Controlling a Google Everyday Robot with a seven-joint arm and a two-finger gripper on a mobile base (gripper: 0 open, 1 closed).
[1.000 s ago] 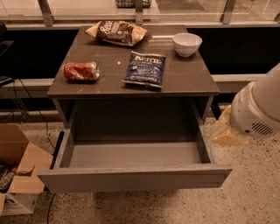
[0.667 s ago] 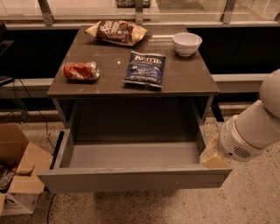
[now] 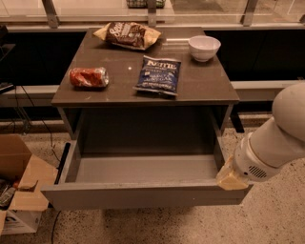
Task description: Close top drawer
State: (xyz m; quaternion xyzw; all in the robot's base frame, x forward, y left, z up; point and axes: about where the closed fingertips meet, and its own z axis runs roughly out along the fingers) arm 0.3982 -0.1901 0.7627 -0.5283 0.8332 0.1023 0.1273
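Gripper point(image 3: 231, 177) sits at the top drawer point(image 3: 143, 195), by its four-o'clock front corner; open or closed, I cannot tell. The drawer stands pulled out, with floor point(image 3: 157, 226) beyond its front edge at six o'clock.

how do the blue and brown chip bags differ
The blue chip bag lies mid-top; the brown chip bag lies at the back edge. The blue one runs front to back, the brown one crosswise. Both lie flat. The gripper is at the right front corner of the open top drawer.

Speckled pale floor point(image 3: 276, 224), warm dim lighting. An open cardboard box point(image 3: 21, 167) sits on it left of the brown-topped table point(image 3: 209, 81). Behind, metal posts point(image 3: 50, 12) rise above dark recesses.
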